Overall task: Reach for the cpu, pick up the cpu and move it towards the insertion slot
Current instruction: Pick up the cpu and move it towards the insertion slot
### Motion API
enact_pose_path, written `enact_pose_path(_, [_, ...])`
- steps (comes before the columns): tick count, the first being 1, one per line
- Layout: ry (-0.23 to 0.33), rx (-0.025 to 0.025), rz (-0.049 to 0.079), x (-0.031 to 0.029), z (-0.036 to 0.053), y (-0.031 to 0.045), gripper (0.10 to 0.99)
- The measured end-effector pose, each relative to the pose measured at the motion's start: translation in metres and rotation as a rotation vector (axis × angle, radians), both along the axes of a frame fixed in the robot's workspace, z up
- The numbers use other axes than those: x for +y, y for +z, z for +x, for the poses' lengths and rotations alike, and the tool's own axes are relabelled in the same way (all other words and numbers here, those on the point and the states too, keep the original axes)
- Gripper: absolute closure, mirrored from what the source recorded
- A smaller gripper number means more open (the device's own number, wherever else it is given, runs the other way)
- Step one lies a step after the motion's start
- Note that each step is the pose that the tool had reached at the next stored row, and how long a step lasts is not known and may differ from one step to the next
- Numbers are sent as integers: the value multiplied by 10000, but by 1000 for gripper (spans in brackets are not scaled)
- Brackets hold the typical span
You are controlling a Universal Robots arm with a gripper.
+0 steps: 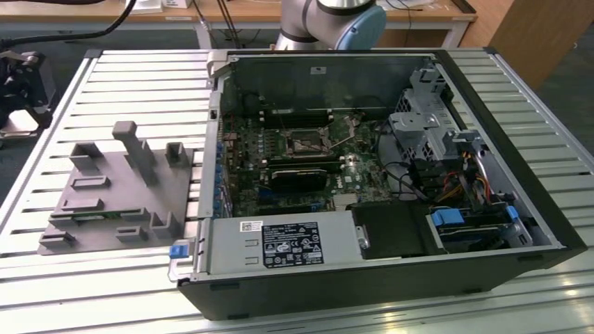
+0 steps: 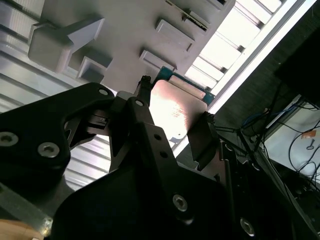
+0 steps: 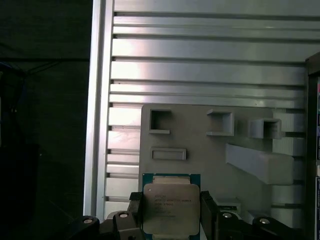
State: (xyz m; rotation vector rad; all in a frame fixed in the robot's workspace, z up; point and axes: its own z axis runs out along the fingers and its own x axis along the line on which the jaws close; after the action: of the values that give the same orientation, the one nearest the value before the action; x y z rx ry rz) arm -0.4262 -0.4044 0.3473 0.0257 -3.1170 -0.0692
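1. Gripper point(image 3: 171, 220) is clamped on the cpu point(image 3: 171, 200), a finger on each of two opposite edges.
2. Cpu is held clear of the fixture point(image 3: 200, 155).
3. Slot point(image 1: 304, 142) lies well apart from the fixture, inside the case point(image 1: 371, 278).

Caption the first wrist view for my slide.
Gripper holding the cpu by two opposite edges, grey plastic fixture behind.

cpu point(image 2: 175, 107) lower part hidden behind fingers point(image 2: 145, 135) in second wrist view.

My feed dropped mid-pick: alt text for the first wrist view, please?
The cpu sits clamped between the fingers of the gripper, metal lid facing the camera. Behind it lie the grey fixture and the slatted metal table.
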Motion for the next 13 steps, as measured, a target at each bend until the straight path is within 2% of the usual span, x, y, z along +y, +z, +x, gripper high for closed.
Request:
enact_pose_path(5, [0, -1, 0, 2, 0, 98, 541])
enact_pose_path(13, [1, -1, 0, 11, 0, 297, 541])
